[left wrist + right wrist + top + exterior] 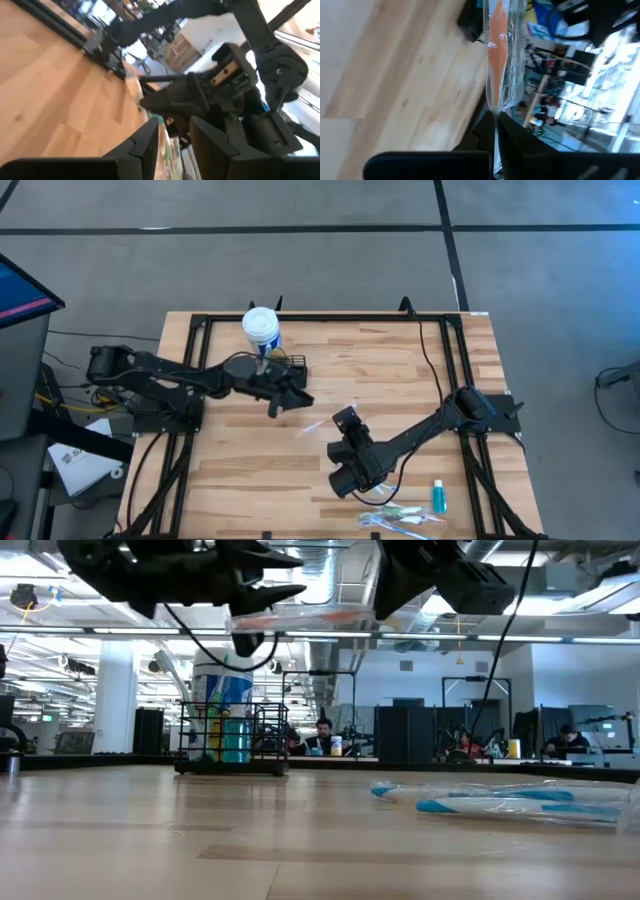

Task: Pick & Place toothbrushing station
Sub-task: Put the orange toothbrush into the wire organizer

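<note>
The black caddy (287, 364) stands on its base at the table's far left; it also shows in the low view (232, 740). The white blue-labelled tub (262, 328) stands upright right by it. My right gripper (338, 423) is shut on a clear packet with an orange toothbrush (300, 615), high above the table's middle. My left gripper (285, 402) is open just near of the caddy, at the packet's free end. In the left wrist view its fingers (150, 145) point at my right arm. I cannot tell whether it touches the packet. My right gripper pinches one end of the clear packet (496, 102) between its two shut fingers. The packet runs crosswise to the fingers, toward my left gripper. It is lifted clear of the table and lies about level (330, 615).
Several more wrapped toothbrushes (400, 520) lie near the table's front edge on the right, also in the low view (500, 802). A small teal bottle (437, 497) stands beside them. A black frame (330, 318) runs around the table's far edge and sides.
</note>
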Controlling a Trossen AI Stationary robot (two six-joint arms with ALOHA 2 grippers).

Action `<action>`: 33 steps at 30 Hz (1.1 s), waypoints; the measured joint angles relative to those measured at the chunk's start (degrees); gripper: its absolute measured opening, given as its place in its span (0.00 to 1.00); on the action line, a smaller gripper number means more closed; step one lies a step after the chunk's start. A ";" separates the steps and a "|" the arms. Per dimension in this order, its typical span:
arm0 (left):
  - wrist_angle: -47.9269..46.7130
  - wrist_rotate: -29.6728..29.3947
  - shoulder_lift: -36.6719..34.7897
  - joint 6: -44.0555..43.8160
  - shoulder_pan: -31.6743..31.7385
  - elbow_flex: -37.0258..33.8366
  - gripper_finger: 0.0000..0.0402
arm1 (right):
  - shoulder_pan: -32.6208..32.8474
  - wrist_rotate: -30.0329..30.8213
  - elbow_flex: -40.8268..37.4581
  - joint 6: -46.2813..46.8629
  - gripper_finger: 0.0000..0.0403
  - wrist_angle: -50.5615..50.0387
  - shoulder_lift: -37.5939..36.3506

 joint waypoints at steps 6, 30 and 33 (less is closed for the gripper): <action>0.02 6.67 4.51 -2.64 0.78 4.09 0.27 | 0.46 4.64 0.00 -3.94 0.00 0.77 0.00; -0.50 14.42 5.68 -7.38 0.78 5.22 0.27 | 1.07 16.82 -0.02 -35.52 0.00 22.34 0.00; -0.53 16.70 5.68 -7.66 0.76 5.19 0.27 | 0.76 17.15 -0.02 -37.49 0.00 23.83 0.00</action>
